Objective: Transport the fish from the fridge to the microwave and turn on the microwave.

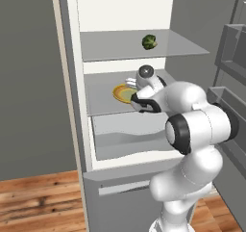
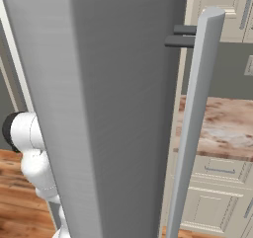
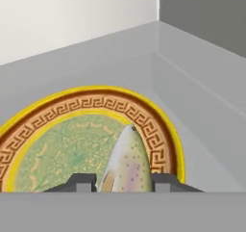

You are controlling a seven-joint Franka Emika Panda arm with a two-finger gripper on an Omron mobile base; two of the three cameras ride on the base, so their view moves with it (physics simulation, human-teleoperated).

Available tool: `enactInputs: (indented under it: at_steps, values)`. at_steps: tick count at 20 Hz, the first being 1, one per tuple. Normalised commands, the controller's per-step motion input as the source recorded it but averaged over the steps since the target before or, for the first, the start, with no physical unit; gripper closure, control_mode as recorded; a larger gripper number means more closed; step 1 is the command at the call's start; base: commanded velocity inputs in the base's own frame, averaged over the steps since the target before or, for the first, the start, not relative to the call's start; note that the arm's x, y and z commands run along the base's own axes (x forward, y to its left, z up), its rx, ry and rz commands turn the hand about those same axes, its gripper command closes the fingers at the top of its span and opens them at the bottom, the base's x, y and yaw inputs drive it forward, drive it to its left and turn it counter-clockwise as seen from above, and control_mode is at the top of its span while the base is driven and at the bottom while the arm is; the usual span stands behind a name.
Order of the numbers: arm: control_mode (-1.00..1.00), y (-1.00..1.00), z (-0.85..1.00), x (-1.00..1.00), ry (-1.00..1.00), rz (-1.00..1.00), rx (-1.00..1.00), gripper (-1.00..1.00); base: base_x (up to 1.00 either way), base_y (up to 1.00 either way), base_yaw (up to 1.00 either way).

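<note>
The gripper is reaching into the fridge over the middle shelf, side wall near on one side, open shelf beyond. Its jaws are pinching the fish, pale, speckled, tapered, lying on the yellow-rimmed plate. The broccoli is sitting one shelf above.

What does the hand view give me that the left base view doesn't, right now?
Hand view alone: the fish lying on the plate, between the fingertips of the hand, and the plate's patterned rim. Left base view alone: the green vegetable on the upper shelf, the fridge frame, and the arm reaching in. Shared: the yellow plate on the middle shelf.
</note>
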Motion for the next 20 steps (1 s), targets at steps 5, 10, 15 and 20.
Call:
enactInputs:
  at_steps: [5, 10, 15, 20]
  values:
    - [-1.0, 0.0, 0.22, -0.38, 0.0, -0.02, 0.0, 1.0, 0.0, 0.0, 0.0]
    - [-1.0, 0.03, 0.17, -0.48, 0.0, -0.01, 0.0, 1.0, 0.0, 0.0, 0.0]
    - [-1.0, 0.06, 0.15, -0.53, 0.0, 0.0, 0.0, 1.0, 0.0, 0.0, 0.0]
    - [-1.0, 0.01, 0.17, -0.51, 0.0, 0.01, 0.0, 1.0, 0.0, 0.0, 0.0]
